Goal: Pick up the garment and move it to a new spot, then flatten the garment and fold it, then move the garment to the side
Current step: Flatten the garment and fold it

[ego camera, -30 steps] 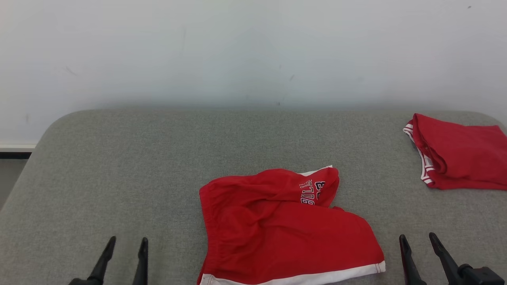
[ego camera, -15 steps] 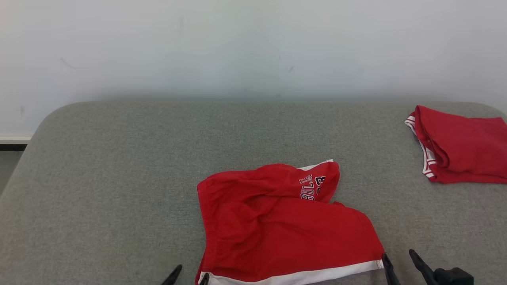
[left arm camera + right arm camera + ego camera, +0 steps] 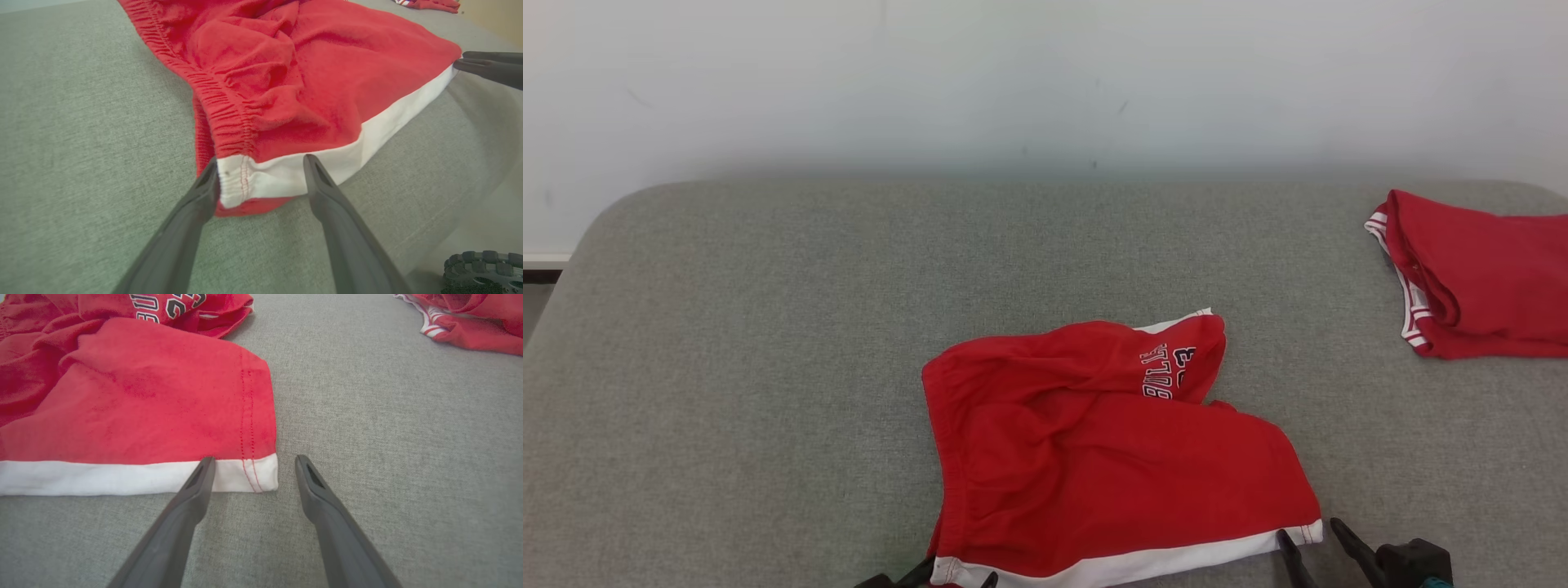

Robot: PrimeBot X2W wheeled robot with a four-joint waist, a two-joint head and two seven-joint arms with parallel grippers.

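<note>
Red shorts (image 3: 1111, 457) lie crumpled mid-front on grey table (image 3: 768, 327). L gripper (image 3: 260, 161) open, fingers astride white hem's waistband corner; R gripper (image 3: 252, 459) open at hem's other corner. 2nd red garment (image 3: 1486, 278) folded, far R

**Bare bench to the left and back, cloth at the middle and far right**

The grey bench (image 3: 752, 343) lies bare across its left third and along the back strip below the wall (image 3: 1013, 82), so a gripper could sweep there and meet nothing. The rumpled red shorts (image 3: 1094, 457) take up the front middle. A wide bare lane runs between them and the second red garment (image 3: 1478, 278) at the far right edge. At the front, the left gripper (image 3: 260, 160) straddles the shorts' waistband corner, jaws wide. The right gripper (image 3: 254, 458) stands spread at the white hem corner, with bare bench to its right.
</note>
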